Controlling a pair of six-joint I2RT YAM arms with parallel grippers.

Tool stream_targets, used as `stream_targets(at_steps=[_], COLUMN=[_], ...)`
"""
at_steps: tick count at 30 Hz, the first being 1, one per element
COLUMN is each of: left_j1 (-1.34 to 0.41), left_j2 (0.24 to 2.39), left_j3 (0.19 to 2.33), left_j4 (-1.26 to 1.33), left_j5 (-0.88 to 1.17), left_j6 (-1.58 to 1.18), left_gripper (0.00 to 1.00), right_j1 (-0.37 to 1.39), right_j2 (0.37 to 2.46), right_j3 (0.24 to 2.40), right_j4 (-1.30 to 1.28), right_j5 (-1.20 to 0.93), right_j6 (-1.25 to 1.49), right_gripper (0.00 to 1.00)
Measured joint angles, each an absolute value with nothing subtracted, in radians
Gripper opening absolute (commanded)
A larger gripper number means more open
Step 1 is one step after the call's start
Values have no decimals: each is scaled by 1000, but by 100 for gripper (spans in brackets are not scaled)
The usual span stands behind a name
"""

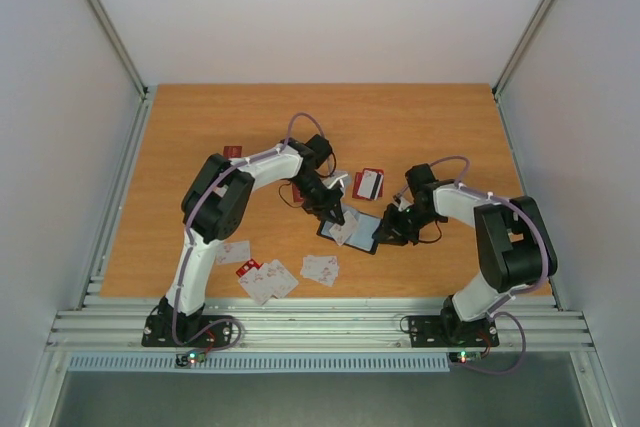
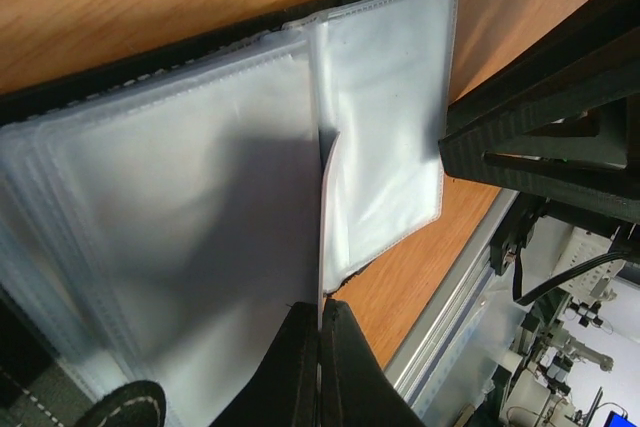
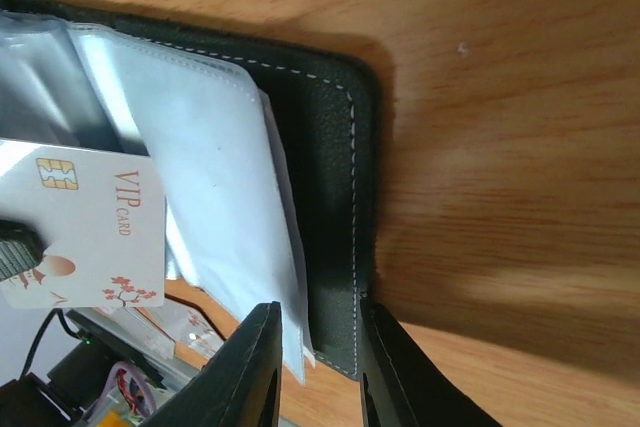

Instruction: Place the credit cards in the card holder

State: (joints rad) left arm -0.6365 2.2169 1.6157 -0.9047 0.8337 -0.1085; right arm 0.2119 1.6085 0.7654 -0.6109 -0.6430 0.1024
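On the bench [image 1: 420,117] the right gripper [image 3: 318,312] is part open at the card holder [image 3: 330,147]. The left gripper [image 2: 320,322] clamps a VIP card [image 3: 90,227] that may buckle against a sleeve [image 2: 390,117]

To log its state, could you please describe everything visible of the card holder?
The card holder lies open and flat on the wooden table, between both arms. Its outer cover looks like black leather with pale stitching. Inside are several clear, pale plastic sleeves, fanned loose. The right claw sits part open around the cover's edge together with one sleeve. The left claw holds a white VIP card edge-on at the sleeves' middle seam.
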Motion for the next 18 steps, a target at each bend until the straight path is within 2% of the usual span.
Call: stream_targets(at_steps=[18], left_j1=[-636], left_j2=[2234], left_j3=[1615], left_j4=[-798], left_j5=[859], left_j6=[-176], left_gripper=[0], right_j1=[205], right_j2=[1654], right_j3=[772], right_j4=[-607], right_j5=[-682], right_j6=[84], right_gripper=[18])
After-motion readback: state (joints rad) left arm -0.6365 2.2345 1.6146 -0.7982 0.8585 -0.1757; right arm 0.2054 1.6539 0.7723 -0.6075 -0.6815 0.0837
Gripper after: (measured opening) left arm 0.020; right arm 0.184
